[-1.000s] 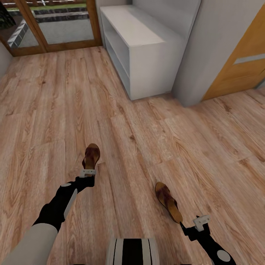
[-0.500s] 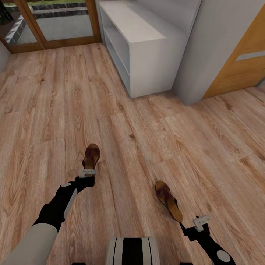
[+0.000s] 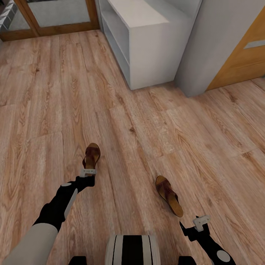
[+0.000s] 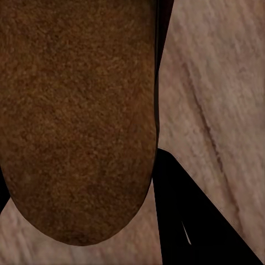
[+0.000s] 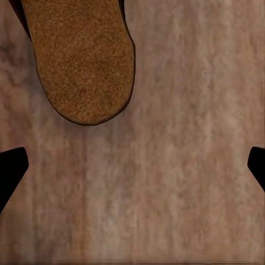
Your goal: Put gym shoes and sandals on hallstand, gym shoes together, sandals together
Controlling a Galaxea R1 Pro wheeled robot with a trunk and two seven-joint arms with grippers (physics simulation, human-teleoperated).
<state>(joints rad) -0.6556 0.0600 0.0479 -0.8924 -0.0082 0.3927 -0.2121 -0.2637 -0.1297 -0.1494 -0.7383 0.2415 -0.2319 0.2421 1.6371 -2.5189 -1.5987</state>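
One sandal lies on the floor (image 3: 147, 125), well short of the hallstand (image 3: 147, 40); left gripper (image 3: 88, 172) grasps the other, right gripper (image 3: 191, 224) spread wide.

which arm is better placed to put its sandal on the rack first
Probably the left. The left gripper sits forward with its sandal, nearer the shoe rack. The right gripper is further back.
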